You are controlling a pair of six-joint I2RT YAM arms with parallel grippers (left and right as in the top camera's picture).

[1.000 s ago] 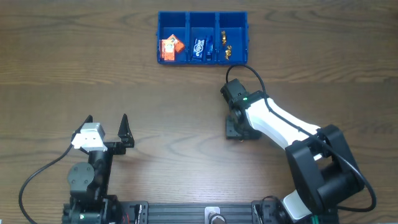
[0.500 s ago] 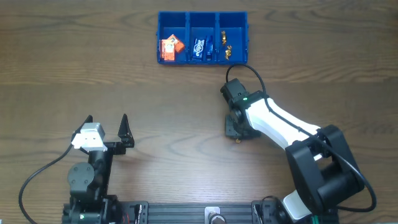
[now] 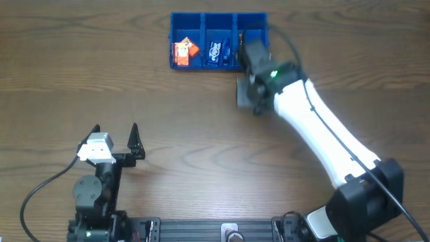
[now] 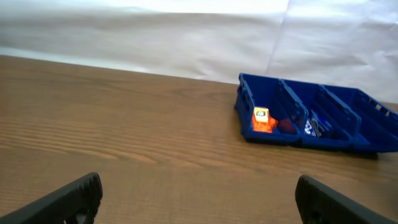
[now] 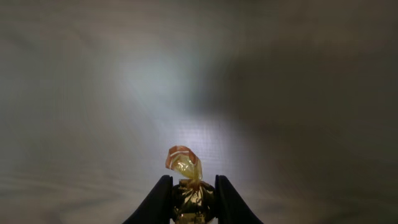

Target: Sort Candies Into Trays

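Right gripper (image 5: 191,190): you swung it from mid-table toward the blue tray (image 3: 218,16) — fingers pinched a gold candy (image 5: 185,167).
Candy: was aloft near the tray, not yet dropped.
Left gripper (image 3: 115,129): spread, parked.

The right hand (image 5: 193,202) has black fingers, and the gold candy (image 5: 185,165) pinched between them shows a translucent amber twist. Just beyond that hand the tray (image 3: 218,15) is deep blue, with orange candies (image 3: 183,50) and blue candies (image 3: 215,49) inside. The right arm (image 3: 316,128) is white with black joints and a green light (image 3: 273,74). The bench (image 3: 168,101) is brown with fine wood grain. The left hand (image 3: 115,129) is black.
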